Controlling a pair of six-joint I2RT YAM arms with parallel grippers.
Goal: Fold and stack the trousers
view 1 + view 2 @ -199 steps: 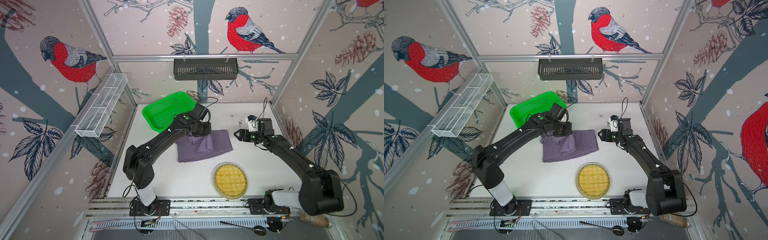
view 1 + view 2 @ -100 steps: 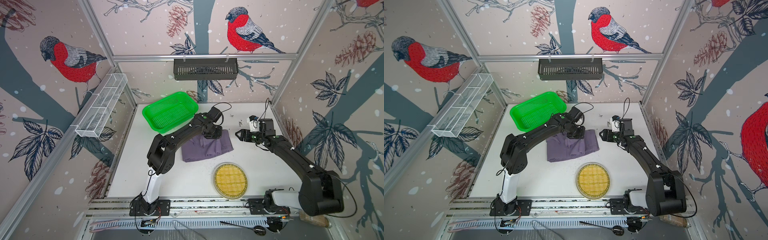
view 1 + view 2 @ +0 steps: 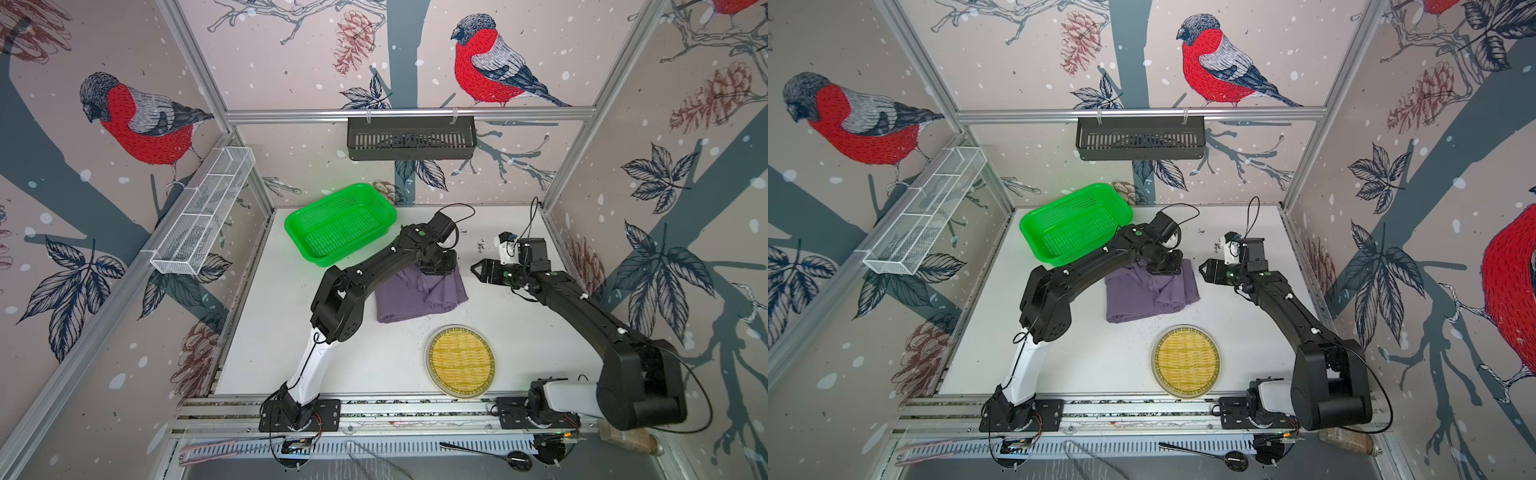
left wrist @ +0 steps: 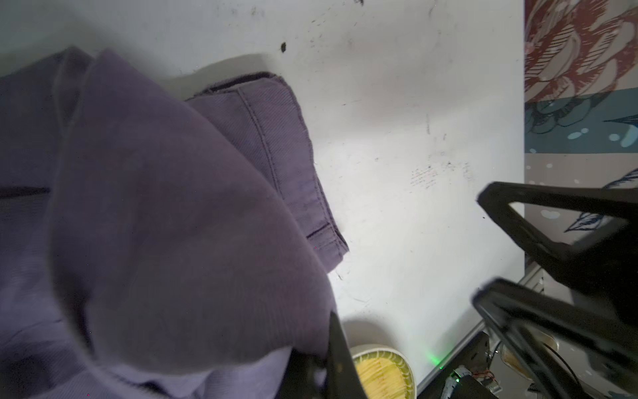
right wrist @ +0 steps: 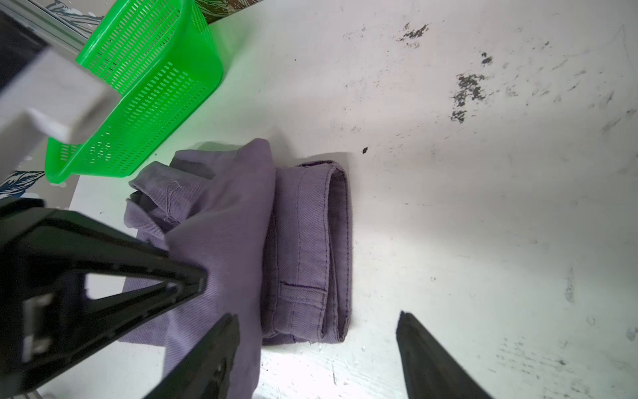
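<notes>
Purple-grey trousers folded, rumpled, waistband edge showing; left gripper pinching a raised fold; right gripper jaws apart

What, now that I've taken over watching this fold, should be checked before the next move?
1. Left gripper shut on the upper layer of the trousers: ok.
2. Right gripper open and apart from the cloth: ok.
3. Upper layer lying flat: not ok, bunched and raised at the gripper.
4. Fold reaches the waistband edge: not ok, it stops short.
5. Woven tray apart from the trousers: ok.
6. Cloth edge under the left arm: not ok, hidden in both top views but rumpled in the right wrist view.
</notes>
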